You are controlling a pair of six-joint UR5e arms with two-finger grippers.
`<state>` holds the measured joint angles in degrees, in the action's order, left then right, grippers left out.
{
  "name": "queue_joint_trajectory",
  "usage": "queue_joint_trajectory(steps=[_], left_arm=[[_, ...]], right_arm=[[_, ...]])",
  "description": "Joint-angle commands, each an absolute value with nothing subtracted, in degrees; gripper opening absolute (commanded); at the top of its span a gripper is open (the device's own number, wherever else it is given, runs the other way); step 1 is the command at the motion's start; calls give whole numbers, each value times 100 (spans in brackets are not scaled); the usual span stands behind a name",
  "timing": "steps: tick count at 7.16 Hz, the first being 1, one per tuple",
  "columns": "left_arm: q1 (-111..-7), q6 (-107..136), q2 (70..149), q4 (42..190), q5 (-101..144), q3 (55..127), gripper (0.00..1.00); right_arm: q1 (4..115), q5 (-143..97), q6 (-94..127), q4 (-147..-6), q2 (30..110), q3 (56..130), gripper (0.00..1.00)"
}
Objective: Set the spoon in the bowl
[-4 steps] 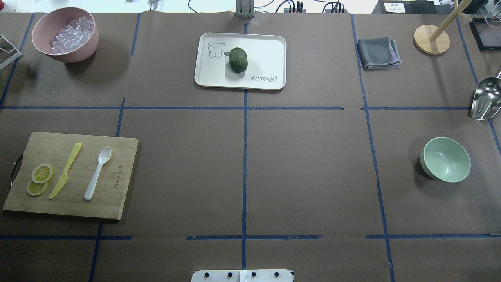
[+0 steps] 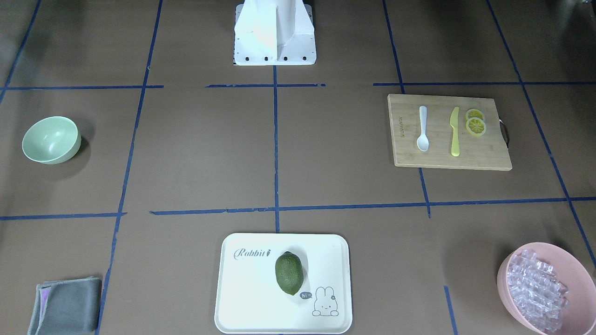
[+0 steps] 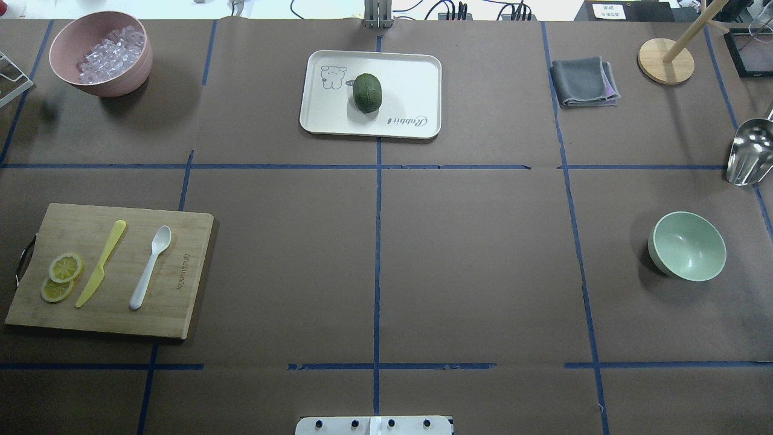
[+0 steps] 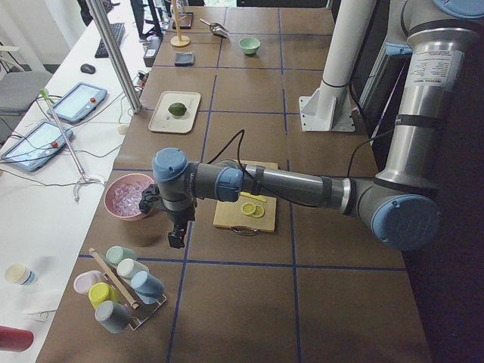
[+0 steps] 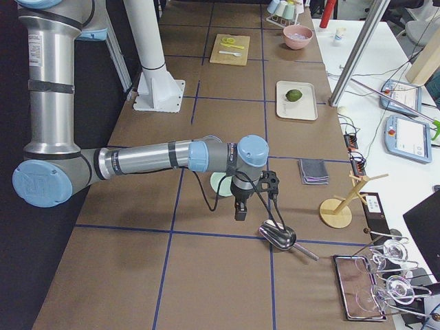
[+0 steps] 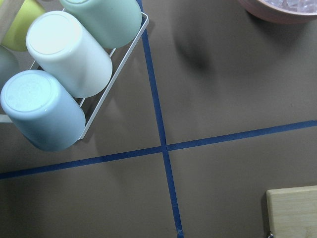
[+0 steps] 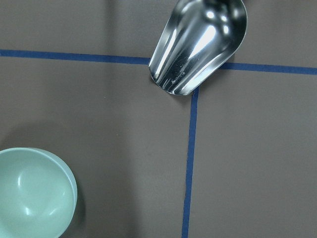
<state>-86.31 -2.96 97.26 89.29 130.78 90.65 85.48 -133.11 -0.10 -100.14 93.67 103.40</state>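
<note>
May snag the knife (image 3: 100, 264) beside the spoon (image 3: 150, 267) on the board (image 3: 72, 223); cannot tell how far left gripper (image 4: 176, 236) or right gripper (image 5: 239, 210) is spread.

Brown-papered table (image 3: 483, 272) gridded with blue tape (image 3: 377, 272); alongside, white desk (image 4: 30, 219) bearing tablets (image 4: 76, 102) and keyboard (image 4: 110, 39).

White spoon (image 3: 150, 266), yellow knife (image 3: 100, 263), mint-green bowl (image 3: 687, 246), pink bowl (image 3: 118, 84) with clear cubes (image 3: 112, 51), brown tabletop (image 3: 477, 260) gridded in blue tape (image 3: 378, 241), grey cloth (image 3: 583, 81), cream tray (image 3: 410, 78) with rabbit print.
</note>
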Motion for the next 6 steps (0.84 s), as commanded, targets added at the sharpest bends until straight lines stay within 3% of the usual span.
queue_joint_trajectory(steps=[1, 6], left_arm=[[-8631, -299, 9686, 8982, 13104, 9113, 100], [-8622, -264, 9686, 9000, 13113, 9141, 100]], right_arm=[[8543, -13307, -35, -9906, 9360, 10327, 100], [8402, -13324, -9, -9861, 9351, 10354, 100]])
